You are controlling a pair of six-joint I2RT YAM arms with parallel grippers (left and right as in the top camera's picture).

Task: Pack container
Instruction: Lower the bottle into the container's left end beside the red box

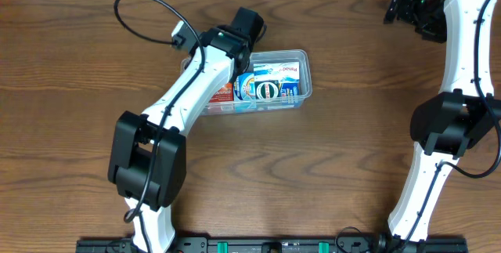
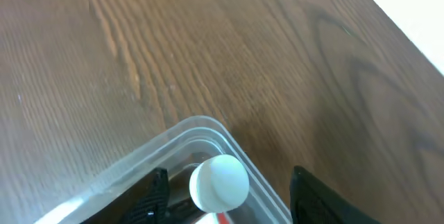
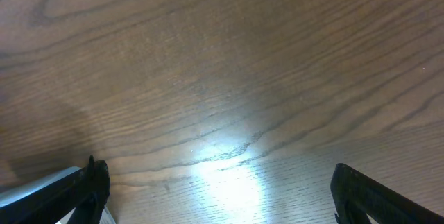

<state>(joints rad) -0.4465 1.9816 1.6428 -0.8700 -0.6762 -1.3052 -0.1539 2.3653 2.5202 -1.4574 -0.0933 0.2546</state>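
Above container (image 2: 205, 131) corner: left end effector (image 2: 229, 175) partly open.

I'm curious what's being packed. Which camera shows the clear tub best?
Overhead: it shows nearly the whole tub with packages inside, though the left arm covers one end. Left wrist catches just one rounded corner; right wrist shows table and a bit of the tub's edge.

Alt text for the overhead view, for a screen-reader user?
The left gripper hovers at the far edge of a clear container holding blue-and-white packages, in the middle of a wooden table. The right gripper sits near the table's far right corner, well away from it.
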